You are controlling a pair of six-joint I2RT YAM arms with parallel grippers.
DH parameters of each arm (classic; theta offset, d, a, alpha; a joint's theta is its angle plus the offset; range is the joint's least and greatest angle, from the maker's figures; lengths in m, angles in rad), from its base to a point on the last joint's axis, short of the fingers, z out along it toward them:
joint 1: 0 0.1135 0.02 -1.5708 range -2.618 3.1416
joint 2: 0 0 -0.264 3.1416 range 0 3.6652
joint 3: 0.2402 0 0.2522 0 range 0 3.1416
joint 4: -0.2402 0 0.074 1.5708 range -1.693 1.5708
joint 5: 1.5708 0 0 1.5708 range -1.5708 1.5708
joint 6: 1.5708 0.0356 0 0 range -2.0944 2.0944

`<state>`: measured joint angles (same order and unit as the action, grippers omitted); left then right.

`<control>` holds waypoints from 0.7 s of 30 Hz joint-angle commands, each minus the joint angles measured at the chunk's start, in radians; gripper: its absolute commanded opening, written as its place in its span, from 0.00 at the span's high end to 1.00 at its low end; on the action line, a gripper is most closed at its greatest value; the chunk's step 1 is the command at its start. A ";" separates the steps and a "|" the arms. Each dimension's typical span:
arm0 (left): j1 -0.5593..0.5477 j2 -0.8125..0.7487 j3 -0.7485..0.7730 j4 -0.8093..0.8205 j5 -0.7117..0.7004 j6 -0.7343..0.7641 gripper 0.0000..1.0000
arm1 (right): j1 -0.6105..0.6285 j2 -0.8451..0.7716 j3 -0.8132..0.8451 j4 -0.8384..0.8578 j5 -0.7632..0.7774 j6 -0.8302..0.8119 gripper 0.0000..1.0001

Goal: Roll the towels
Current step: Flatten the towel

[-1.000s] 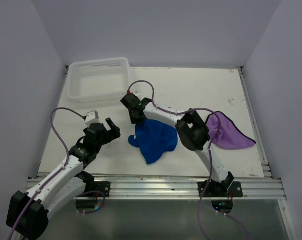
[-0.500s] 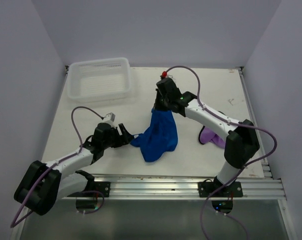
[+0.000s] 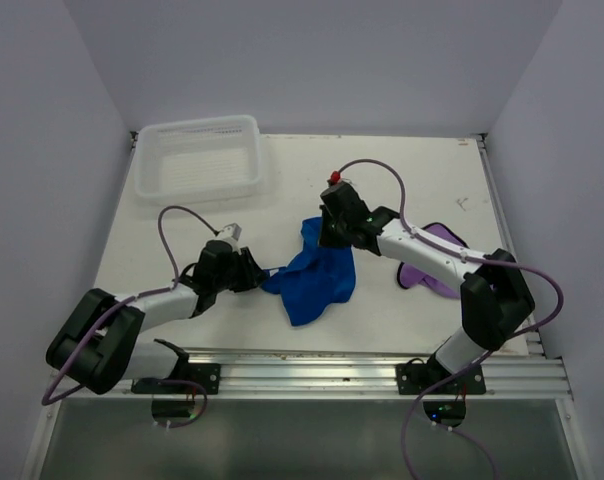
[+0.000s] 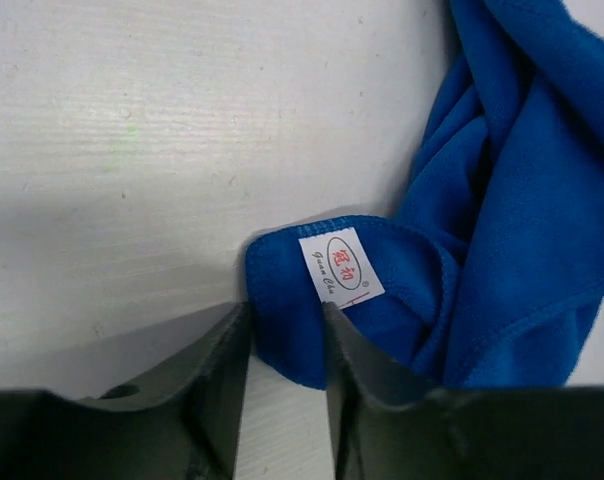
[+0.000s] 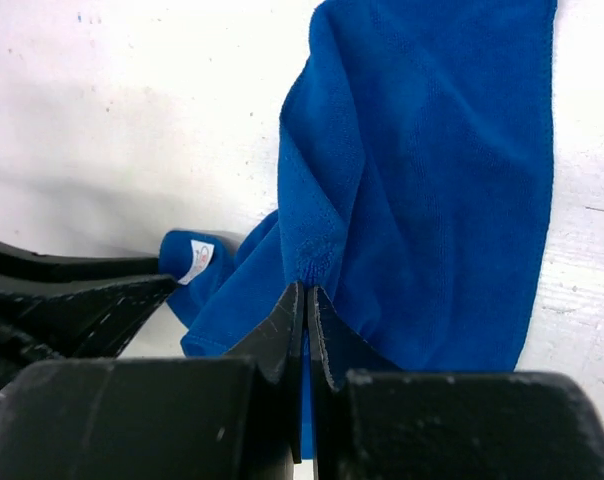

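Pinching a fold of the blue towel point(image 3: 317, 282) at the middle of the table point(image 3: 432, 180) with the right gripper point(image 3: 330, 236), jaws closed tight on the cloth. Straddling that towel's labelled corner with the left gripper point(image 4: 287, 320), jaws narrowly apart; cannot tell whether clamped. Showing the light purple towel point(image 3: 427, 278) partly behind the right arm point(image 3: 422, 254), and the white mesh basket point(image 3: 197, 128) at the far left corner, well apart from both towels.

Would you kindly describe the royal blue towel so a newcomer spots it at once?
From the white plastic mesh basket at the white table's far left corner, look toward the table's middle. The crumpled royal blue cloth towel lies there; unlike the light purple towel to its right, it bears a small white label.
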<state>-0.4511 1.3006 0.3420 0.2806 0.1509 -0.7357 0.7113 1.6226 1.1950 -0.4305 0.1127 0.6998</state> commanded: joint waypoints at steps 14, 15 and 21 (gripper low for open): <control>-0.120 0.046 0.170 -0.242 -0.260 0.039 1.00 | -0.061 -0.211 -0.086 0.010 0.035 -0.014 1.00; -0.117 0.020 0.196 -0.273 -0.281 0.041 1.00 | -0.094 -0.230 -0.092 -0.002 0.030 -0.016 1.00; 0.023 -0.130 0.419 -0.521 -0.372 0.116 1.00 | -0.268 -0.362 -0.086 -0.086 -0.005 -0.046 1.00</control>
<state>-0.5175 1.2427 0.6476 -0.1295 -0.1284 -0.6765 0.5072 1.3308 1.0939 -0.4603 0.1135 0.6830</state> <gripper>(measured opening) 0.012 0.014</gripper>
